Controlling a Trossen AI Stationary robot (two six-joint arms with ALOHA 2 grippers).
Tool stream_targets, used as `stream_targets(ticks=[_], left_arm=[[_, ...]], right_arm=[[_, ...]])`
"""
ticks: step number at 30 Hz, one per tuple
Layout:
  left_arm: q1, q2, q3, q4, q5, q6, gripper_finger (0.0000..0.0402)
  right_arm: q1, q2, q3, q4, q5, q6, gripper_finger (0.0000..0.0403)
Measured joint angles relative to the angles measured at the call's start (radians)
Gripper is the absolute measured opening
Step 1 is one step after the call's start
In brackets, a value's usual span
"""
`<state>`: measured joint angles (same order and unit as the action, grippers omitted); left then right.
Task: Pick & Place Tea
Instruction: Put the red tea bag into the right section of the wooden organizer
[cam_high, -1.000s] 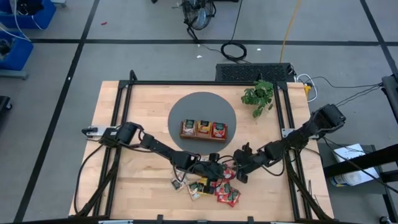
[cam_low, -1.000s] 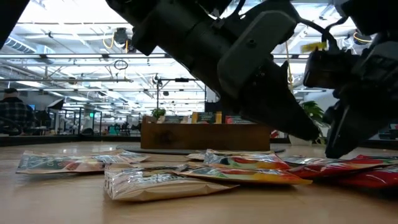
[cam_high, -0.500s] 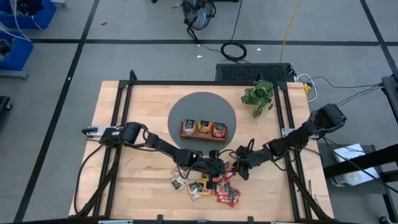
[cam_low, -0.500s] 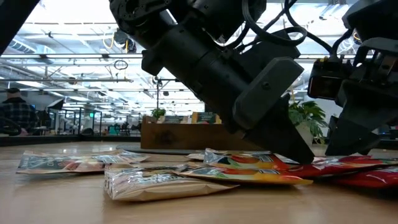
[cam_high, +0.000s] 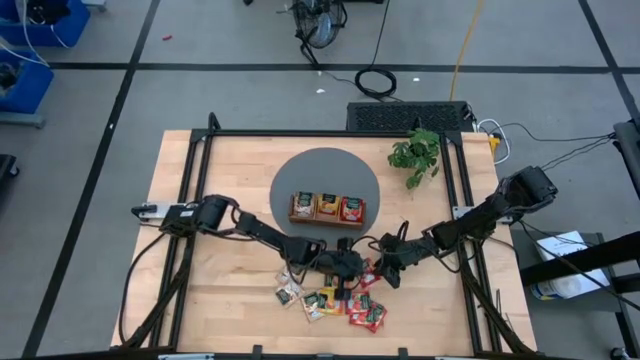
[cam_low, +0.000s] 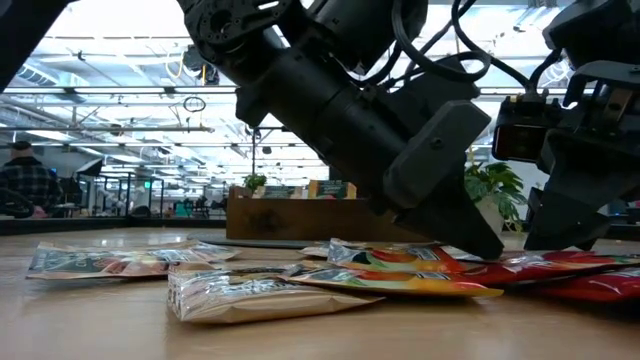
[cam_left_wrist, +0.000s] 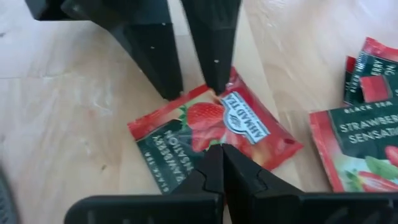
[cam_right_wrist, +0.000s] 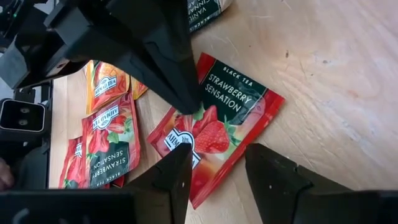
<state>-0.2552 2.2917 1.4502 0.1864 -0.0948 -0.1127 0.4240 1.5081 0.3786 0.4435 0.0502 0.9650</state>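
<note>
A red strawberry tea sachet (cam_left_wrist: 186, 140) lies flat on the table among several other tea sachets (cam_high: 330, 300) near the front edge. My left gripper (cam_left_wrist: 221, 155), reaching in from the left, is shut with its tips on this sachet (cam_right_wrist: 230, 106). My right gripper (cam_right_wrist: 217, 149) comes from the right and is open. Its two fingers (cam_left_wrist: 155, 56) stand at the sachet's far edge, facing the left gripper. In the low view the left gripper (cam_low: 490, 250) and right gripper (cam_low: 560, 235) meet over the red sachets. My left gripper presses its shut fingertips on the red sachet's printed face (cam_left_wrist: 208, 134), near the middle. The fingers slant down from the table's left side. The sachet lies flat on the wood. My right gripper's fingertips (cam_left_wrist: 214, 84) stand at the sachet's edge; I cannot tell whether they touch it.
A brown three-compartment tray (cam_high: 293, 208) holding sachets stands on a round grey mat (cam_high: 325, 170) behind the arms. A green plant (cam_high: 415, 152) is at the back right. Bare wood lies to the left of the sachets.
My left gripper, still shut, has sunk a little and now has its tips on the red sachet. My right gripper has rolled at the wrist and tipped downward, ending with its fingers at the sachet's edge. The sachets have stayed where they were.
</note>
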Motion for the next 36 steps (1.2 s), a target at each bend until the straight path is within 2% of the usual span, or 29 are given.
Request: stream_targets(ticks=[11, 17, 22, 26, 36], left_arm=[[0.011, 0.0, 0.0, 0.019, -0.003, 0.004, 0.0009], [-0.018, -0.024, 0.002, 0.046, -0.011, 0.095, 0.0005], [-0.064, -0.092, 0.013, -0.096, 0.021, 0.091, 0.0011], [-0.074, -0.097, 0.012, -0.187, 0.04, 0.059, 0.0005], [-0.038, -0.037, 0.013, -0.14, 0.096, 0.024, 0.0005]], right_arm=[[0.0, 0.001, -0.001, 0.002, 0.004, -0.016, 0.0138], [0.001, 0.002, -0.002, -0.002, 0.021, -0.027, 0.0138], [0.001, 0.002, -0.002, -0.003, 0.023, -0.027, 0.0138], [0.001, 0.002, -0.002, -0.001, 0.023, -0.027, 0.0138], [0.001, 0.002, -0.001, -0.006, 0.024, -0.016, 0.0138]])
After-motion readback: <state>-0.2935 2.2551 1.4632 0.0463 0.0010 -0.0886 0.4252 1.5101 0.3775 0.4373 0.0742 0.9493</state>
